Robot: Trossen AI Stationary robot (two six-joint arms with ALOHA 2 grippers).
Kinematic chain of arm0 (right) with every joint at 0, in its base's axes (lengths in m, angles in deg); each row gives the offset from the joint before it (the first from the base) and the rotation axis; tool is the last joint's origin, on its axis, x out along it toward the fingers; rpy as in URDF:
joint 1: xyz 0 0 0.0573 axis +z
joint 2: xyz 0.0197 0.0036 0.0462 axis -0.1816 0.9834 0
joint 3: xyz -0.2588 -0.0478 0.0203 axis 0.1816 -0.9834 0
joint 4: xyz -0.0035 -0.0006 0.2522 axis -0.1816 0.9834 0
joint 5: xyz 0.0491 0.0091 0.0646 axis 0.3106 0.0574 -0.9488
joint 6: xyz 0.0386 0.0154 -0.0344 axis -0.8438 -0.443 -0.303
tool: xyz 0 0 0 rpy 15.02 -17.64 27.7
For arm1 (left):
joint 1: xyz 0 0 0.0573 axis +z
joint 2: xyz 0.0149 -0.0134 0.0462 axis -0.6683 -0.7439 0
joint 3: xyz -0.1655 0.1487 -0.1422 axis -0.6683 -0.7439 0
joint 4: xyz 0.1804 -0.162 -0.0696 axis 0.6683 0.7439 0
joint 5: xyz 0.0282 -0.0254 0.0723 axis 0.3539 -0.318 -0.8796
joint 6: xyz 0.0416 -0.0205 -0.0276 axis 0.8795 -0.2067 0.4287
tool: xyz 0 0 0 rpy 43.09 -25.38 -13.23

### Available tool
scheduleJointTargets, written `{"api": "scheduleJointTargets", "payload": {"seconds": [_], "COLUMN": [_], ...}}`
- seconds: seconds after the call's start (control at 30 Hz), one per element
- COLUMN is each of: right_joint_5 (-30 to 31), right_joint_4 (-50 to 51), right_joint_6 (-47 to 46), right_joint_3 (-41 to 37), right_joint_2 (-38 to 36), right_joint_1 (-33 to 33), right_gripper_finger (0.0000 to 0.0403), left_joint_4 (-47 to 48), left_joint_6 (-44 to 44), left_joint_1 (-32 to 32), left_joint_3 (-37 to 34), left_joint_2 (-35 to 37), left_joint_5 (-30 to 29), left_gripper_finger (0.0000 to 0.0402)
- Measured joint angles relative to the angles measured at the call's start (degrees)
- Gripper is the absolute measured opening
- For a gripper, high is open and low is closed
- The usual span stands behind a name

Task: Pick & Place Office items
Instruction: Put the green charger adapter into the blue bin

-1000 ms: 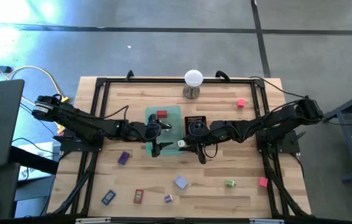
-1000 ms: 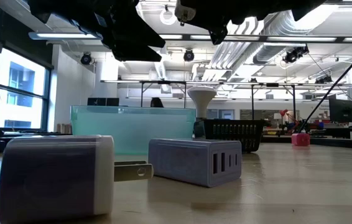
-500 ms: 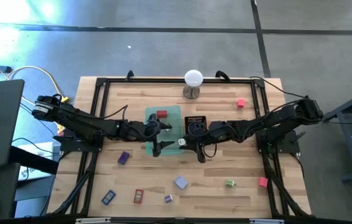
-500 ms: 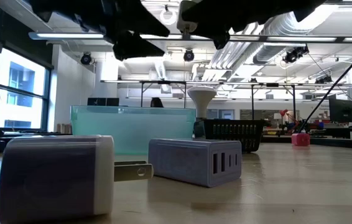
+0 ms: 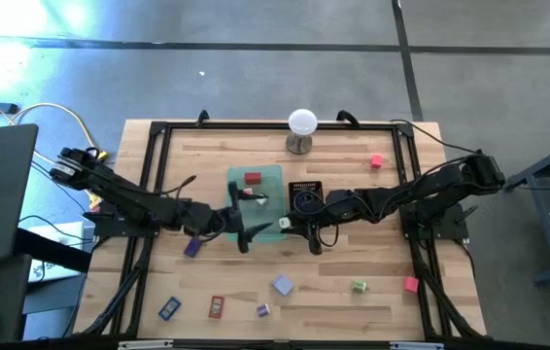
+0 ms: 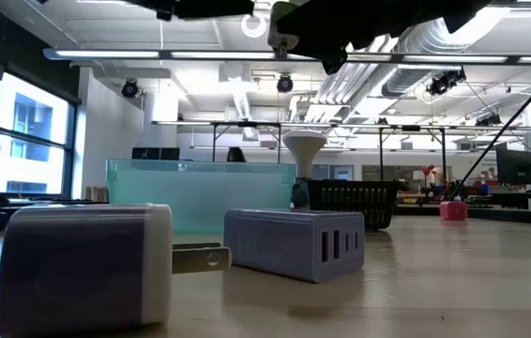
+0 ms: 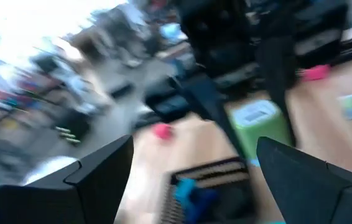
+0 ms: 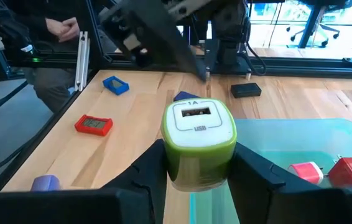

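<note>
My right gripper [image 8: 199,186] is shut on a green and white USB charger cube [image 8: 199,138], above the near right corner of the translucent green tray [image 5: 267,216]. In the high view the cube [image 5: 283,224] shows just left of that gripper [image 5: 292,227]. My left gripper [image 5: 244,233] hangs open and empty over the tray; its fingers [image 7: 101,171] stand wide apart in the blurred left wrist view. A red block [image 5: 253,179] and a pink and white bit [image 8: 303,169] lie in the tray. A blue item [image 7: 188,190] lies in the black mesh tray [image 5: 306,192]. My right gripper pinches the charger cube by its two opposite green side walls [image 8: 171,163], one finger on each side. The white face marked USB [image 8: 199,118] points toward the wrist. The cube is lifted clear above the tray's corner.
Loose on the near half of the table: a purple bit [image 5: 192,246], a blue one [image 5: 169,309], a red one [image 5: 217,307], a lavender charger [image 5: 283,285], a green bit [image 5: 359,286], a pink block [image 5: 410,284] [image 5: 377,161]. The white ball on its stand [image 5: 301,129] is at the far edge.
My left arm has risen, leaving the top of the low view, and its gripper has stayed over the tray, still moving. My right gripper has kept about still with the charger cube.
</note>
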Motion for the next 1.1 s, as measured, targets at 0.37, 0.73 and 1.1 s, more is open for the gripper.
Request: {"api": "scheduleJointTargets", "payload": {"seconds": [0.37,0.73,1.1], "right_joint_5": [0.1,0.2,0.0], "right_joint_4": [0.0,-0.1,0.0], "right_joint_6": [0.5,0.0,0.0], "right_joint_3": [0.0,0.0,0.0], "right_joint_2": [0.0,0.0,0.0], "right_joint_1": [0.0,0.0,0.0], "right_gripper_finger": [0.0119,0.012,0.012], "left_joint_4": [-9.2,-8.4,6.5], "left_joint_6": [14.4,12.2,16.3], "left_joint_1": [-2.3,-0.8,1.6], "left_joint_3": [0.0,0.0,5.6], "left_joint_2": [0.0,0.0,0.0], "left_joint_5": [-1.2,9.1,22.6], "left_gripper_finger": [0.033,0.033,0.033]}}
